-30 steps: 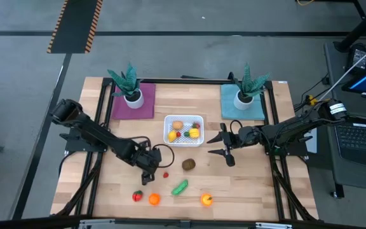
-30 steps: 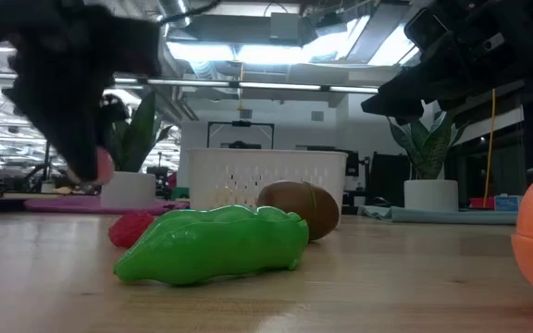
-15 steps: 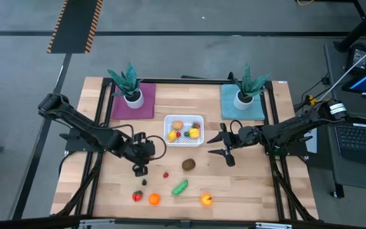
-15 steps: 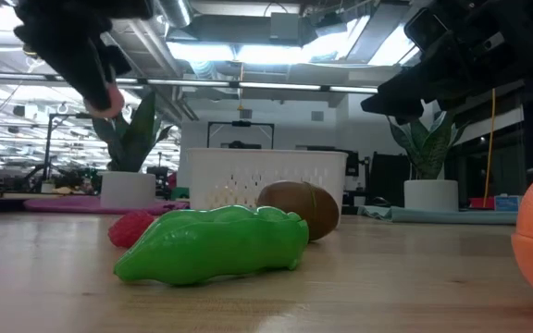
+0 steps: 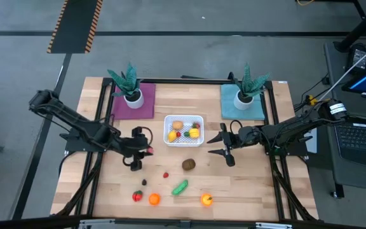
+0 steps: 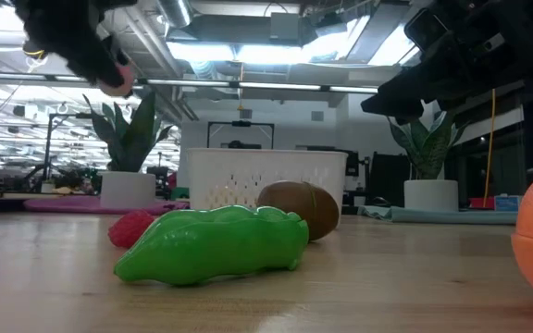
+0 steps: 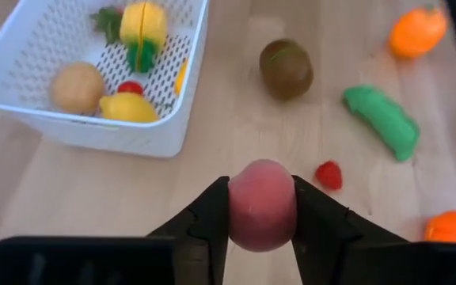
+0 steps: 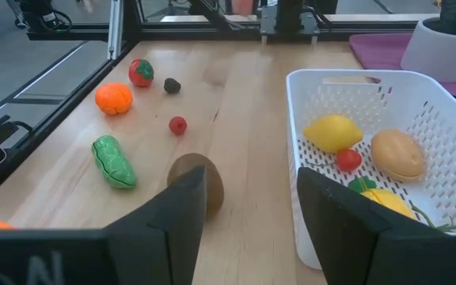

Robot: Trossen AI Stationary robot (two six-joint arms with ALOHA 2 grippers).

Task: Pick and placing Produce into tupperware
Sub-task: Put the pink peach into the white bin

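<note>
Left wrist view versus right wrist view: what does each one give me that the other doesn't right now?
Only the left wrist view shows the left claw shut on a pink fruit, lifted above the table.

Only the right wrist view shows the right claw open and empty, a small dark piece, a red tomato-like piece and the plant pot on its purple mat.

Both show the white tupperware holding a lemon and tan piece, plus the kiwi, green piece and small red berry on the wood.
</note>
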